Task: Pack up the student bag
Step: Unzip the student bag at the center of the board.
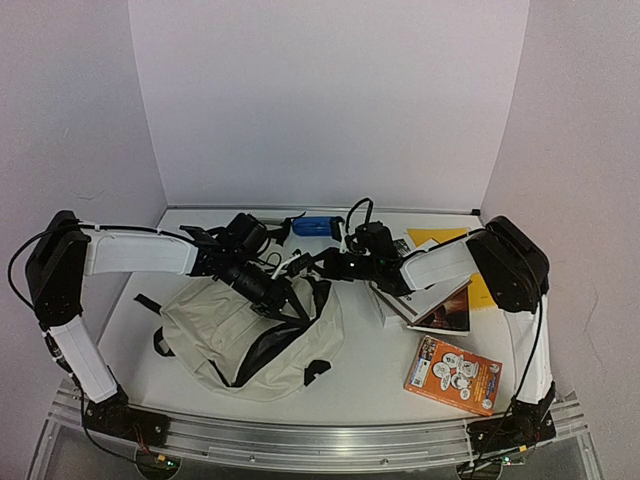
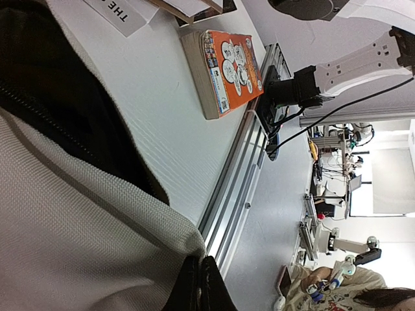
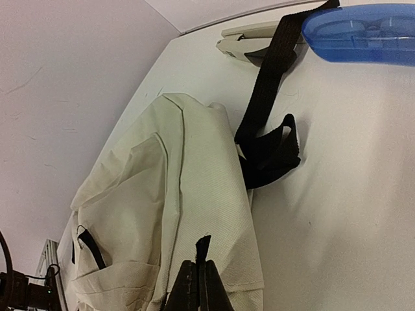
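The student bag (image 1: pixel 250 335) is a cream backpack that lies at the table's centre-left, its dark-lined mouth facing right. My left gripper (image 1: pixel 288 298) is at the bag's upper rim. In the left wrist view the left gripper (image 2: pixel 200 285) is shut on the cream edge of the bag (image 2: pixel 78 220) beside the dark opening. My right gripper (image 1: pixel 312 266) is just above the bag's top. In the right wrist view the right gripper (image 3: pixel 198 288) is shut on a thin black tab that stands up from the bag (image 3: pixel 194 181).
An orange book (image 1: pixel 452 374) lies at the front right and also shows in the left wrist view (image 2: pixel 227 68). A stack of books (image 1: pixel 425 300) and a yellow sheet (image 1: pixel 440 238) lie to the right. A blue case (image 1: pixel 317 227) sits at the back. Black straps (image 3: pixel 266 97) trail from the bag.
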